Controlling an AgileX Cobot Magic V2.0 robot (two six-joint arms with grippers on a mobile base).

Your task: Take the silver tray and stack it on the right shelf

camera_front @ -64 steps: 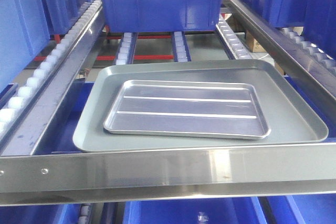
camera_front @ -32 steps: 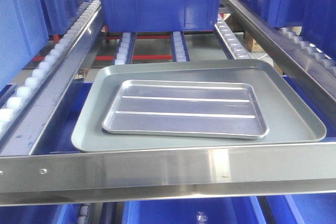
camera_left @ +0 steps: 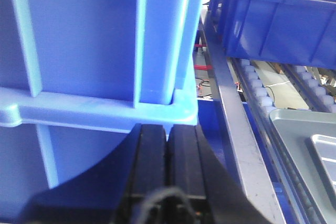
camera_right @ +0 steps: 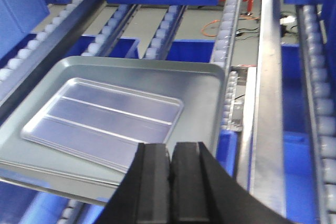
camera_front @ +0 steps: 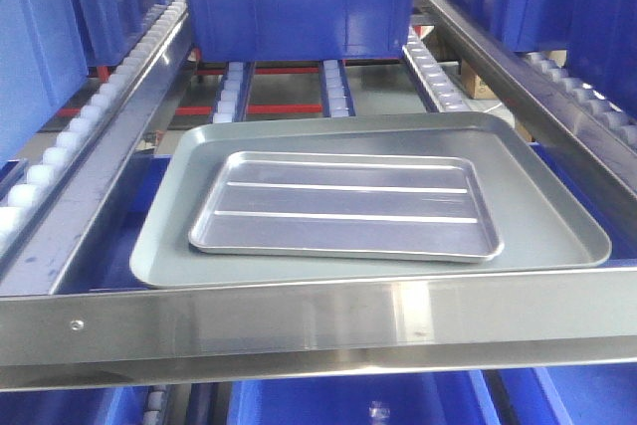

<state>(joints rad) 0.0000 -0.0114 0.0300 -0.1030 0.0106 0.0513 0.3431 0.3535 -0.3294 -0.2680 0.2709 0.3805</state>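
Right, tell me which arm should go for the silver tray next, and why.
The right. Its gripper, fingers together, is held level, short of the grey tray, with the silver tray directly ahead. The left gripper, also shut, faces a blue crate, with the trays only at its view's right edge.

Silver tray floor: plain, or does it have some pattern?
Not plain: the silver tray is shiny bare steel with two long raised ribs across its floor, clearest in the front-facing view.

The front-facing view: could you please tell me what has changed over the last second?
Everything has slid slightly left in the picture, which suggests the camera shifted rather than the objects. The silver tray still lies flat inside the larger grey tray on the rack behind the steel front bar, in the same relative position. No end effector appears in this view.
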